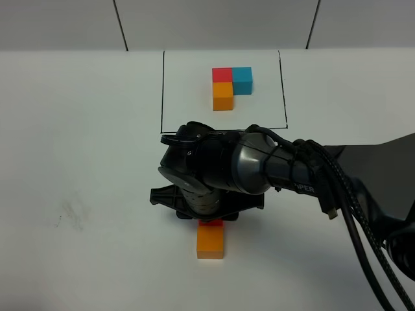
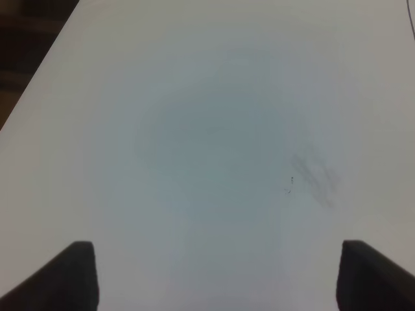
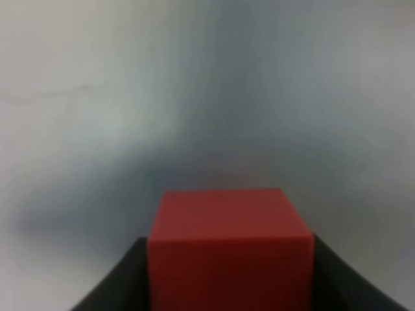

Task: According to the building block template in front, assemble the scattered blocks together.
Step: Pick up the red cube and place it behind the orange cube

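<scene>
The template (image 1: 222, 86) lies at the back of the table: red, blue and orange cubes touching in an L inside a thin black frame. A loose orange block (image 1: 211, 241) sits near the front. A loose red block (image 1: 211, 223) touches its far side, mostly hidden under my right arm (image 1: 220, 172). In the right wrist view my right gripper (image 3: 228, 275) is shut on the red block (image 3: 227, 233), with dark fingers (image 3: 120, 282) against both its sides. My left gripper (image 2: 220, 275) is open and empty over bare table. The loose blue block is not in view.
The white table (image 1: 84, 142) has a faint grey smudge (image 1: 70, 217) at the left, also seen in the left wrist view (image 2: 314, 175). Black cables (image 1: 350, 214) run from the right arm to the right edge. The table's left edge (image 2: 39, 71) shows in the left wrist view.
</scene>
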You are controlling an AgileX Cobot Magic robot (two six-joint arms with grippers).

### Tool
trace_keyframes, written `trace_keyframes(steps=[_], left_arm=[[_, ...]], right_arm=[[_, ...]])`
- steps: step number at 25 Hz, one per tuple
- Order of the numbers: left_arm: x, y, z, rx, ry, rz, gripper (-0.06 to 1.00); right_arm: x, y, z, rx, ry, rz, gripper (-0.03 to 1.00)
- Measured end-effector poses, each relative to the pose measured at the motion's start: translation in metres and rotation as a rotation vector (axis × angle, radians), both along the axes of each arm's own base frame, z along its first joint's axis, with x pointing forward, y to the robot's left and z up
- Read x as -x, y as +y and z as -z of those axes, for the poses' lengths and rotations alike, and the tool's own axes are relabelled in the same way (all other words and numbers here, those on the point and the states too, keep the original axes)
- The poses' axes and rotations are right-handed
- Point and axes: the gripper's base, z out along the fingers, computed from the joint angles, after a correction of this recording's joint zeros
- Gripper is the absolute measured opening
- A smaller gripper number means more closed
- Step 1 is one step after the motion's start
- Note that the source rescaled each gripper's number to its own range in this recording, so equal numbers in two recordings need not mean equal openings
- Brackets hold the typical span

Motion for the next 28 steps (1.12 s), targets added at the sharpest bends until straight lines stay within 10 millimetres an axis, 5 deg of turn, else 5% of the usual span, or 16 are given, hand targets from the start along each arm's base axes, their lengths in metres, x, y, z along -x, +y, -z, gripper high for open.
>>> trace_keyframes(steps=[21,24,28], left_arm=[[0.0,0.0,0.0,-0.001,0.001,0.001,0.68],[0.0,0.0,0.0,-0.001,0.001,0.001,0.68],[0.0,0.0,0.0,-0.001,0.001,0.001,0.68]], right_arm=[[-0.001,-0.002,0.009,0.045,-0.002,-0.014,0.26],[-0.003,-0.003,0.007,0.06,-0.023,-0.038,0.42],[-0.008,-0.005,-0.008,0.082,-0.092,-0.107,0.84]])
